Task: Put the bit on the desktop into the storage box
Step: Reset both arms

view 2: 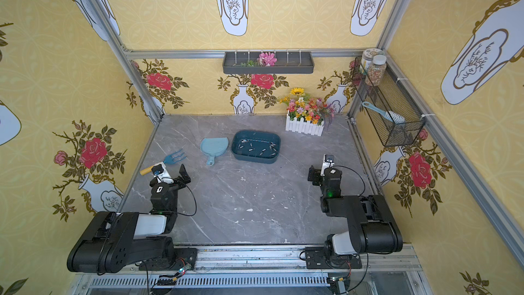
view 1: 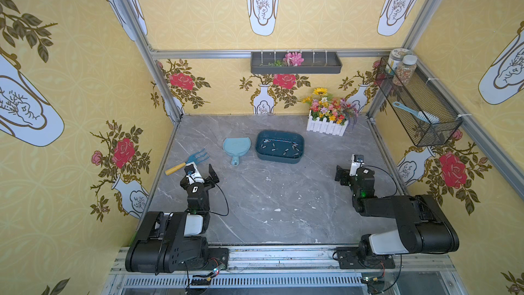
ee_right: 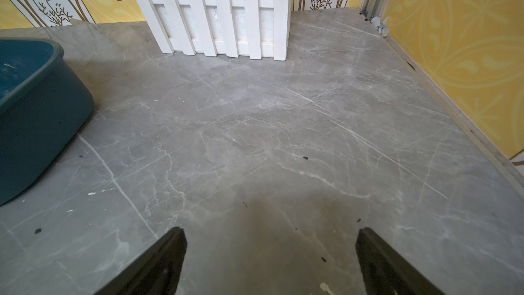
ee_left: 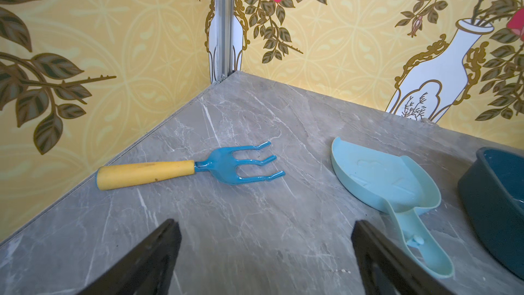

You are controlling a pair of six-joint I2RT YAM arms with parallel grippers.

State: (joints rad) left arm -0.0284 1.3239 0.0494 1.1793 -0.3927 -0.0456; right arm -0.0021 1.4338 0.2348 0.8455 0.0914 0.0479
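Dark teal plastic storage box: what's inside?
The storage box holds several small dark-and-silver bits, scattered on its floor, in both top views. Wrist views show only its walls; floor hidden.

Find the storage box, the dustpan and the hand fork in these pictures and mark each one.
storage box (view 1: 280, 160): in a top view, on its front outer wall.
dustpan (ee_left: 377, 174): left wrist view, on the flat inside of the pan.
hand fork (ee_left: 147, 172): left wrist view, on the yellow handle.

Jaws spread: left gripper (ee_left: 266, 222); right gripper (ee_right: 271, 229)
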